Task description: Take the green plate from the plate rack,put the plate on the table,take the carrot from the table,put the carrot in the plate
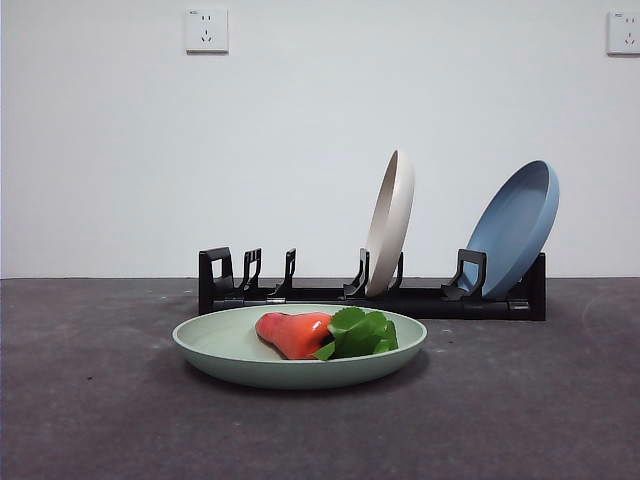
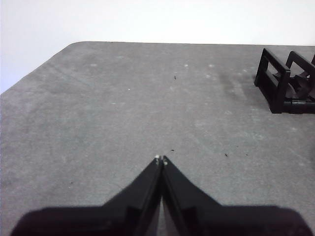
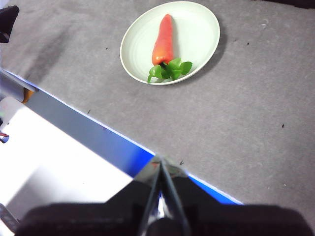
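The green plate (image 1: 240, 350) (image 3: 197, 34) lies flat on the table (image 1: 520, 400) in front of the plate rack (image 1: 420, 298). Inside it rests the carrot (image 1: 295, 333) (image 3: 164, 42), its green leaves pointing toward the right of the front view. My left gripper (image 2: 161, 159) is shut over bare table, with one end of the plate rack (image 2: 283, 81) off to its side. My right gripper (image 3: 158, 162) is shut and empty, hovering at the table's edge, well away from the plate. Neither arm shows in the front view.
A beige-cream plate (image 1: 390, 220) and a blue plate (image 1: 513, 228) stand upright in the rack's middle and right slots. The rack's left slots hold nothing. A blue strip (image 3: 98, 137) runs along the table's edge below my right gripper.
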You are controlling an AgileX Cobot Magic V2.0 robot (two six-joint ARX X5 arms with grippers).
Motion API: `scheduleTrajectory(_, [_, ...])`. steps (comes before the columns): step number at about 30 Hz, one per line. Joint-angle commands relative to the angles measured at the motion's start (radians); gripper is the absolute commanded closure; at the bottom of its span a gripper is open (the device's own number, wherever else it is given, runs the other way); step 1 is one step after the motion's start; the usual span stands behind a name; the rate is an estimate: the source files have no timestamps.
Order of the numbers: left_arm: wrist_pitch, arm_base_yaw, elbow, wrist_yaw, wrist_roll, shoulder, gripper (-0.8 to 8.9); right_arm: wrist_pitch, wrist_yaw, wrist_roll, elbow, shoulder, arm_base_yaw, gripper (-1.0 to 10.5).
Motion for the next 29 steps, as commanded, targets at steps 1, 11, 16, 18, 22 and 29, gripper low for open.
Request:
scheduleTrajectory(1, [0.003, 0.004, -0.013, 0.003, -0.008, -0.003, 8.16, 0.008, 0.003, 0.005, -0.002, -0.001, 0.002, 9.4])
scheduleTrajectory(11, [0.003, 0.004, -0.013, 0.003, -0.008, -0.003, 8.16, 0.098, 0.078, -0.167, -0.01, -0.044, -0.161, 9.4])
scheduleTrajectory(16, [0.003, 0.004, -0.013, 0.003, -0.008, -0.003, 8.16, 0.384, 0.075, -0.205, -0.137, -0.178, -0.377, 9.4])
scheduleTrajectory(18, [0.003, 0.004, -0.013, 0.003, -0.008, -0.003, 8.16, 0.491, 0.074, -0.21, -0.225, -0.235, -0.428, 9.4])
scheduleTrajectory(22, [0.003, 0.004, -0.013, 0.003, -0.008, -0.003, 8.16, 0.688, 0.075, -0.179, -0.467, -0.355, -0.489, 9.4])
scheduleTrajectory(29, [0.003, 0.004, -0.013, 0.003, -0.008, -0.003, 8.16, 0.965, 0.082, -0.071, -0.765, -0.441, -0.505, 9.4])
